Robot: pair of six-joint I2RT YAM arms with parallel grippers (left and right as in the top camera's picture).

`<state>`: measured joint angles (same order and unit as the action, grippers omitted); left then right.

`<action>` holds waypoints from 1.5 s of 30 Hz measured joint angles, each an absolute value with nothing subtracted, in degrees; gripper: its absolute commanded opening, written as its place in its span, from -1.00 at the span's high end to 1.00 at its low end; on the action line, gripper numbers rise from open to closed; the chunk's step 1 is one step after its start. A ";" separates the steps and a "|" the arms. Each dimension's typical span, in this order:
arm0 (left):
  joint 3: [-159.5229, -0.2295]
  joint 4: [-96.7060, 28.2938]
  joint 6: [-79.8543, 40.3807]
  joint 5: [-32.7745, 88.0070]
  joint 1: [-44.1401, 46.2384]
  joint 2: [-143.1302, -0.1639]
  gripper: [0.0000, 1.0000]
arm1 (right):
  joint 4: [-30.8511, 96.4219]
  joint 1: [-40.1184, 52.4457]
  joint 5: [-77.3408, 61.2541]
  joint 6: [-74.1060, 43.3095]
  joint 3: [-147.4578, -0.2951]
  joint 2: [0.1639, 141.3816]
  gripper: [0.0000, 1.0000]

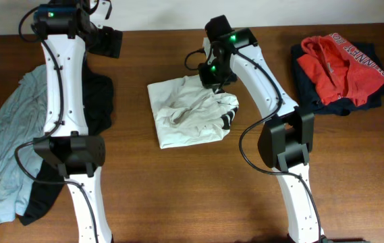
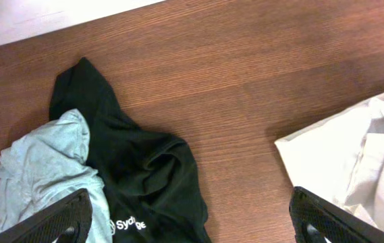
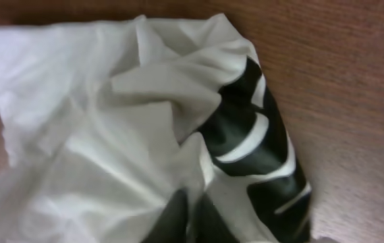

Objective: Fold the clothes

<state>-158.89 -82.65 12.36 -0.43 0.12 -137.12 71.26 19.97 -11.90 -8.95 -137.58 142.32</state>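
We see a brown wooden table [image 1: 151,182], a bunched white T-shirt [image 1: 178,121] with black print at its middle, a pale grey-blue shirt [image 1: 13,135] overlapping a black shirt [image 1: 100,101] along its left edge, a dark navy garment [image 1: 306,91] under a red hoodie [image 1: 343,67] at its far right corner.

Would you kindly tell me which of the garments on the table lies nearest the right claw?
The white T-shirt with black print, mid-table: the right claw is shut on its cloth. The others lie far left and far right.

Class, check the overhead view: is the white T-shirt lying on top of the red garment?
No, the white T-shirt lies on bare wood mid-table, apart from the red garment.
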 measured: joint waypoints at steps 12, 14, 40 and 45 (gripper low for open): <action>-158.89 -81.97 11.64 -0.43 -6.37 -137.12 -0.86 | 69.28 21.12 -16.08 -9.10 -147.15 141.91 0.92; -158.89 -81.91 11.40 -0.45 -7.09 -137.12 -0.86 | 69.04 22.35 -16.75 -9.21 -147.30 141.58 0.92; -158.89 -81.58 11.22 -0.45 -7.53 -137.12 -0.86 | 73.19 32.16 -6.63 -9.47 -148.57 141.58 -0.91; -158.89 -81.56 11.22 -0.45 -7.53 -137.12 -0.86 | 76.73 31.07 -6.00 -8.32 -148.62 141.53 -0.60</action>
